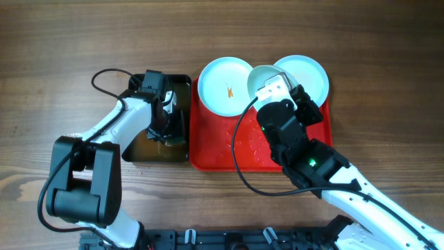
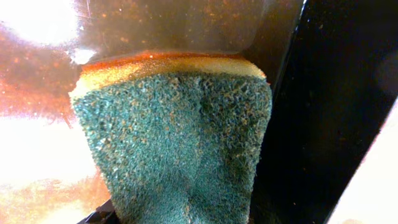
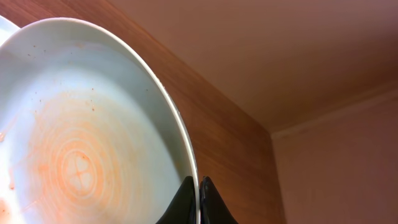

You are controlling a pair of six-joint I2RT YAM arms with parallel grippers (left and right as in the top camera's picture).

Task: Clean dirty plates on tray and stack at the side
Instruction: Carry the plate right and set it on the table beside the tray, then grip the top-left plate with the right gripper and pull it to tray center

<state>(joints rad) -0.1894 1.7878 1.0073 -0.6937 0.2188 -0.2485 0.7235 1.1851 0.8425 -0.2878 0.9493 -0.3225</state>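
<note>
No text, label, brand, number or sign can be read in any of the three views.

The worktop [image 1: 48, 35] is brown wood, with dark lines running across it from side to side. From above, it fills the whole view. From the right wrist camera, the wood goes up at a slant. Past it is a plain tan wall [image 3: 280, 43]. A thin line [image 3: 336, 115] shows where that wall meets another flat tan part. The light is uneven, with bright glare and darker shaded parts.
</note>
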